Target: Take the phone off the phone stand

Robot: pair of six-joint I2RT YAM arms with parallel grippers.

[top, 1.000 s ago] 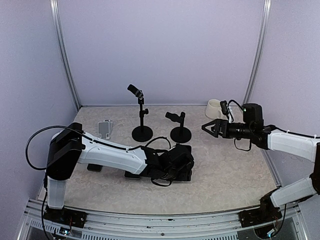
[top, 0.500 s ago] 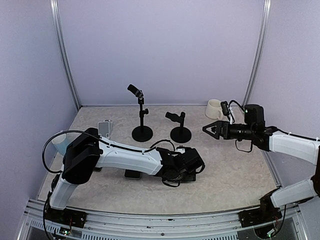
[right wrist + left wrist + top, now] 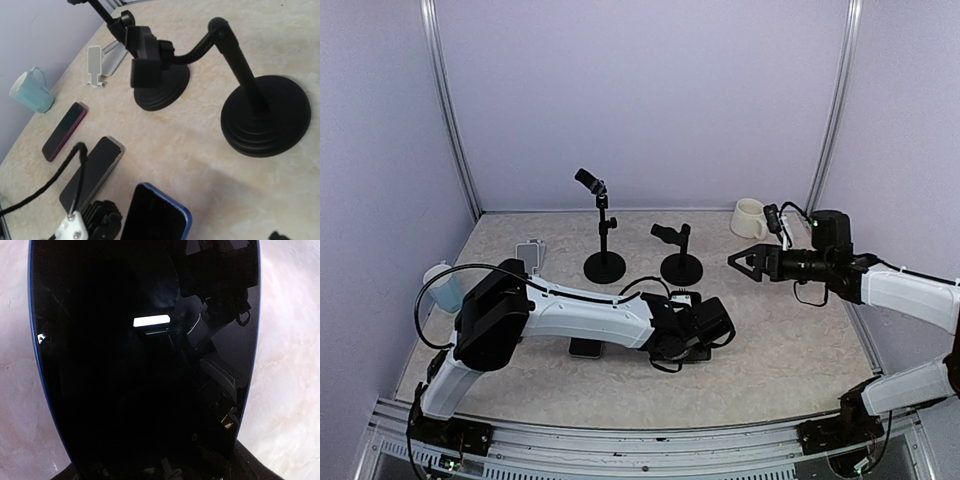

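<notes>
Low over the table (image 3: pixel 790 350), my left gripper (image 3: pixel 705 322) sits on the blue phone (image 3: pixel 145 365), jaws hidden, can't tell. It's slick, rigid glass, so I'd pinch its side edges. Right gripper (image 3: pixel 748 259) hangs spread.

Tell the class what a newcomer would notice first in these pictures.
The left gripper reaches low across the table's middle, right at a blue-edged phone that fills its wrist view. Behind stand two black phone stands, clamps empty, and the open right gripper hovers to their right.
</notes>
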